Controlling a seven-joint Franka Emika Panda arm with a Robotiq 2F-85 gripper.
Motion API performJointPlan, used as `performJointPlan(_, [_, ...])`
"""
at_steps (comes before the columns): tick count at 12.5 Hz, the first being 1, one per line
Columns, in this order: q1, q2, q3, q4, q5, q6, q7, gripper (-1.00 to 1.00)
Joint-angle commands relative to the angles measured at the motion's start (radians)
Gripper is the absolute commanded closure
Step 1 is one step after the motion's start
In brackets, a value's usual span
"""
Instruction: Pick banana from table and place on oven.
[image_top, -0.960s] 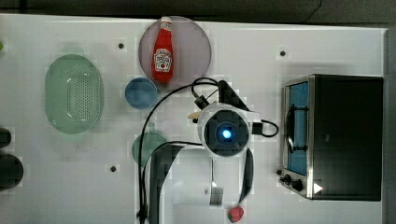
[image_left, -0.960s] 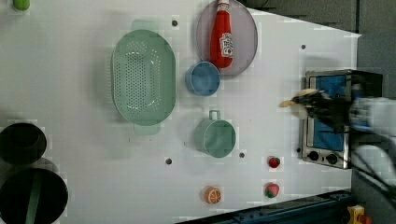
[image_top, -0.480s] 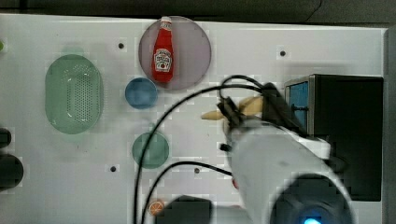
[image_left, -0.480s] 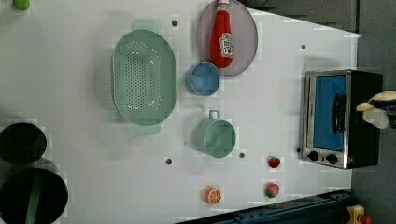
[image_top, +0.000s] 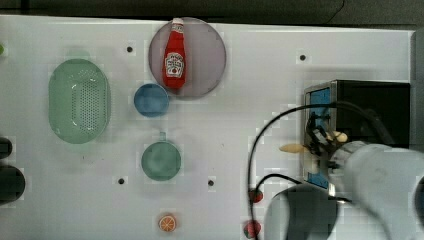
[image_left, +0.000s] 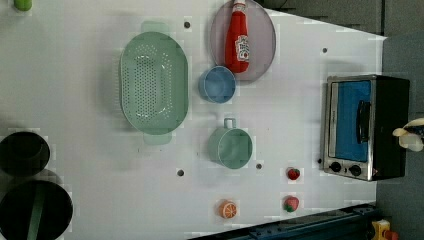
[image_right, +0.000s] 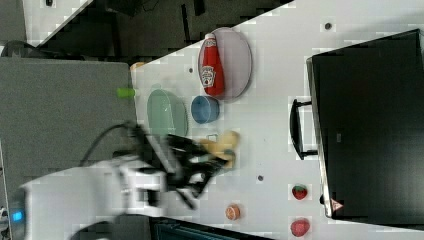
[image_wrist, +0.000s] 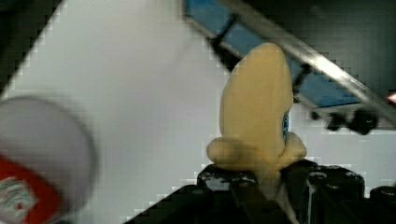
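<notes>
While the arm is reaching in from the top view's lower right, status as follows:
hand: hand (image_top: 320, 142) is clamping narrow on the banana (image_top: 294, 148), jaws pinching its middle
banana, top view: sitting right of centre, one tip poking left over the white counter (image_top: 250, 90), the rest overlapping the oven (image_top: 372, 107) front edge
banana, wrist view: banana (image_wrist: 256, 112) is standing up out of the dark fingers (image_wrist: 224, 179), oven's blue glass door behind it
banana, right view: hanging mid-frame, off the counter surface
oven: sitting at the top view's right, black top bare
ketchup bottle (image_top: 175, 55): lying on a round plate (image_top: 207, 60), upper centre of the top view
strawberries (image_left: 293, 173): resting near the oven, left view's lower right
</notes>
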Motion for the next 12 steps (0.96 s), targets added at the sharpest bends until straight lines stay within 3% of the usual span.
performJointPlan(1, [-0.005, 0.124, -0.074, 0.109, 0.000, 0.002, -0.210, 0.48])
performJointPlan(6, [-0.010, 0.370, -0.197, 0.303, 0.008, 0.029, -0.535, 0.48])
performJointPlan(10, [-0.028, 0.482, -0.241, 0.317, 0.154, 0.071, -0.568, 0.48])
performJointPlan(12, [-0.030, 0.491, -0.242, 0.317, 0.155, 0.103, -0.630, 0.40])
